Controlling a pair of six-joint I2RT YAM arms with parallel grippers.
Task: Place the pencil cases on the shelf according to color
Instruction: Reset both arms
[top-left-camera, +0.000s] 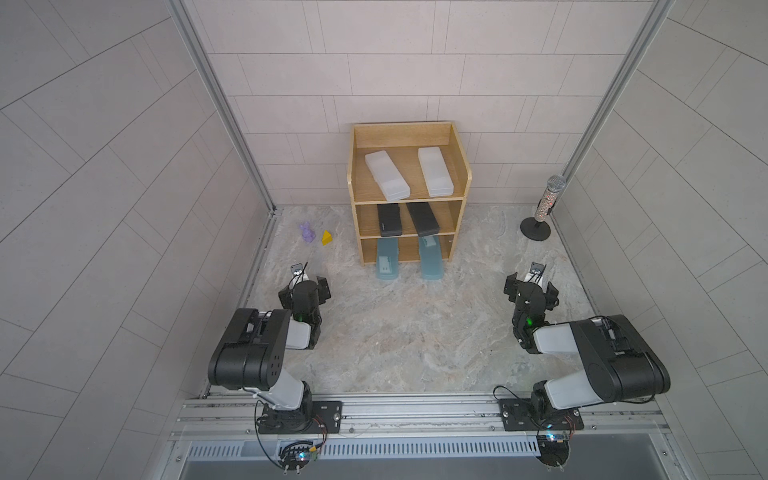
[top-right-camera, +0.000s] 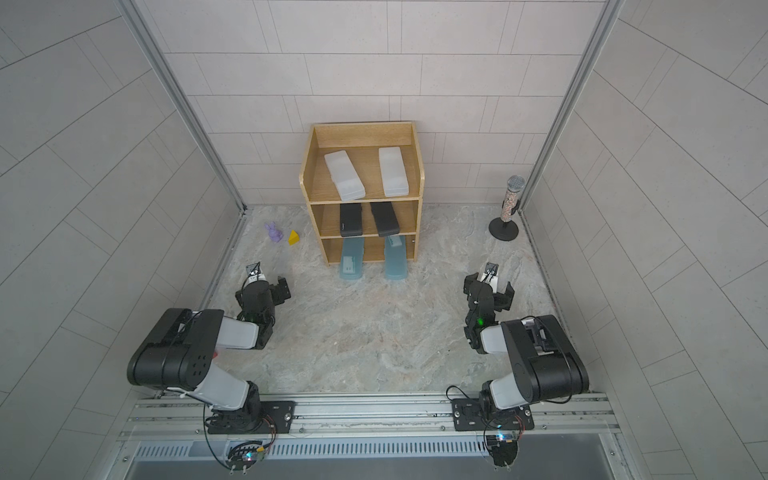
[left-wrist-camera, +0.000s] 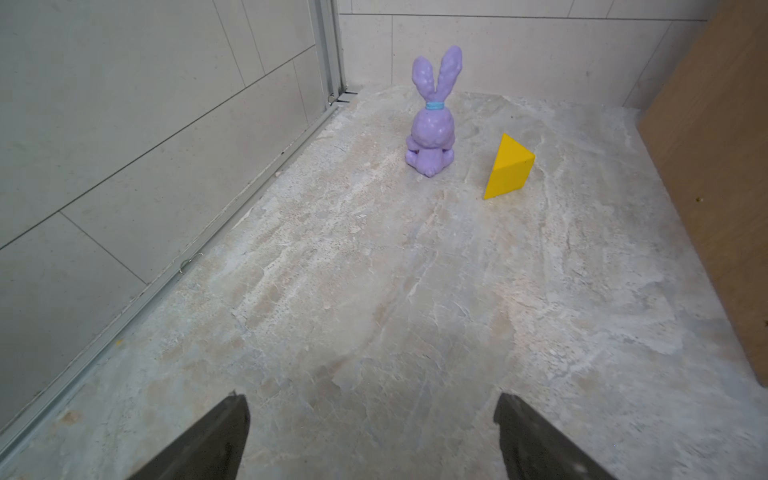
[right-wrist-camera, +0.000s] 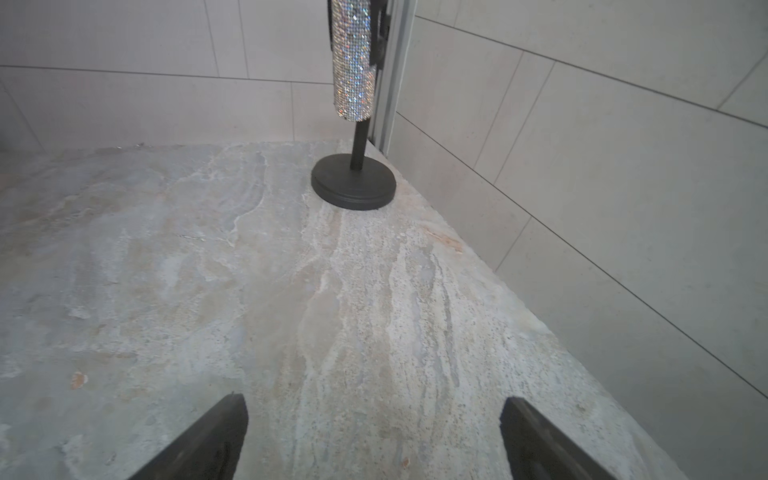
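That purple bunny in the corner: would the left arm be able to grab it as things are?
Probably yes. The left arm's fingers are spread and point toward the purple bunny, with only bare tabletop between. The yellow wedge stands beside the bunny, not in front. Its reach I can only guess.

Bare tabletop (top-left-camera: 395, 332) before full shelf (top-left-camera: 417, 200)

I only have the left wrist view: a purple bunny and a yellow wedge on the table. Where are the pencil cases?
Observer: Both white cases are on the top tier of the shelf.
Operator: And the black ones?
Observer: The black cases lie on the middle tier.
Operator: Teal?
Observer: The teal cases are on the bottom tier, ends sticking out the front.
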